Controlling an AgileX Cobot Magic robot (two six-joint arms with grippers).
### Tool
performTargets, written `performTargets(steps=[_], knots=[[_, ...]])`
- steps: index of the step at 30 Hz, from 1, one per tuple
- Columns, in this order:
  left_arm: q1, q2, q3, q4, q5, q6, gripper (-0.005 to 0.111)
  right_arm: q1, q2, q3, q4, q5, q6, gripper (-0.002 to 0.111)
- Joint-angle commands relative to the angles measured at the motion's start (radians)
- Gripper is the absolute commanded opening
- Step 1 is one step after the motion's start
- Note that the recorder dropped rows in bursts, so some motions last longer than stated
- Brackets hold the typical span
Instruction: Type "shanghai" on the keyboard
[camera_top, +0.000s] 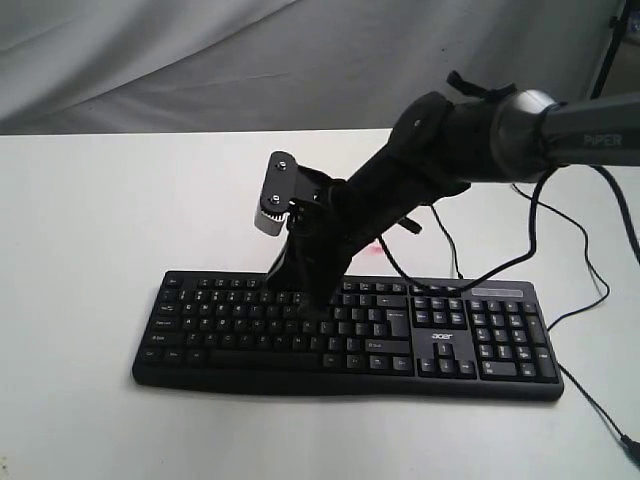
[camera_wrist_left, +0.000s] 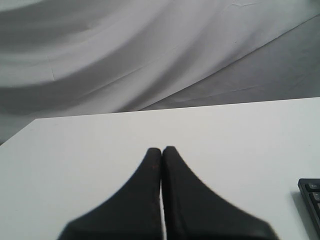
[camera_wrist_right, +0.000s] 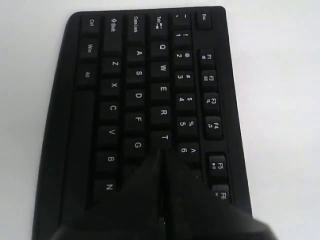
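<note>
The black keyboard (camera_top: 440, 352) lies flat on the white table, number pad and "acer" logo toward the right. My right gripper (camera_top: 318, 303) reaches in from the right and points down onto the letter keys left of centre. In the right wrist view the keyboard (camera_wrist_right: 125, 100) takes up the middle and left of the frame and the right gripper (camera_wrist_right: 162, 151) is shut, its tips just past the T key beside G and 6; the key under them is hidden. My left gripper (camera_wrist_left: 161, 149) is shut on nothing over bare table, with a keyboard corner (camera_wrist_left: 311, 196) at the frame's edge. The exterior view does not show it.
The white table (camera_top: 90, 230) stretches all round the keyboard. Thin black cables (camera_top: 545, 235) hang from the right arm and trail over the table at the right. A grey cloth backdrop (camera_top: 200, 60) hangs behind the table's far edge.
</note>
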Motion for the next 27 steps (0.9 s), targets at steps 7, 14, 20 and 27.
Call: performTargets(steps=[7,14,20,27], knots=[[-0.004,0.003,0.005,-0.001,-0.006,-0.003,0.001,-0.032,0.004,0.011,-0.011,0.024,-0.014,0.000],[-0.004,0.003,0.005,-0.001,-0.006,-0.003,0.001,-0.032,0.032,0.011,-0.014,-0.002,-0.014,0.000],[-0.004,0.003,0.005,-0.001,-0.006,-0.003,0.001,-0.032,0.034,0.011,-0.081,0.005,0.017,0.000],[-0.004,0.003,0.005,-0.001,-0.006,-0.003,0.001,-0.032,0.035,0.011,-0.085,0.045,0.009,0.000]])
